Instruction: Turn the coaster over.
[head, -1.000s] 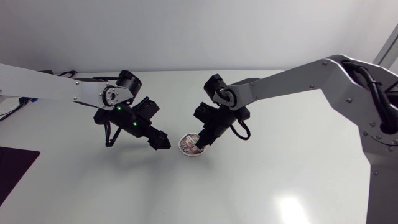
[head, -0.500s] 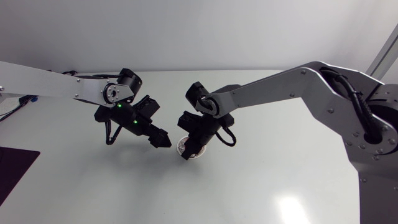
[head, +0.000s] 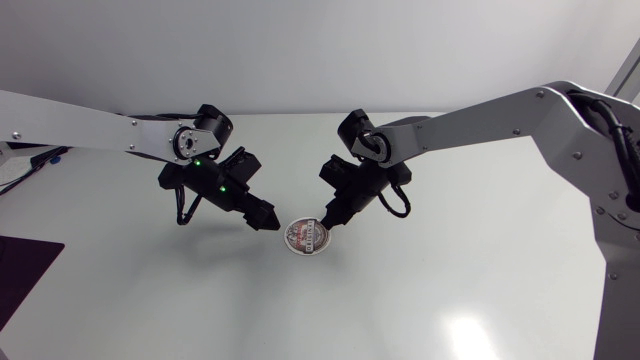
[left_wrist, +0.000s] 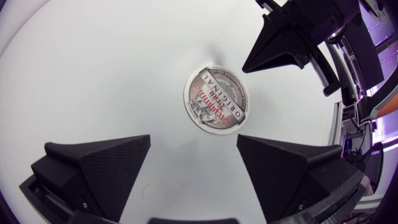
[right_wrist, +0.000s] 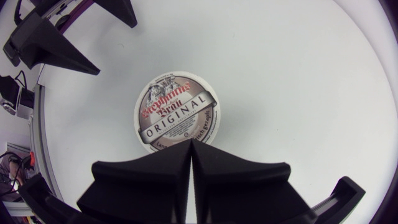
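The left arm (head: 100, 125) is tilting down at 10 o'clock of the coaster (head: 306, 237), jaws gaping, empty; the right arm (head: 470, 118) is tilting down at 2 o'clock, jaws pressed together, empty.

White, glossy table (head: 150, 310) across most of the head view, far edge straight along the upper third. Bright glare patch (head: 462, 335) at lower right. Dark rectangular mat (head: 22, 278) cut off at the lower left edge. Soft grey shadows around centre. Same plain white top in both wrist views.
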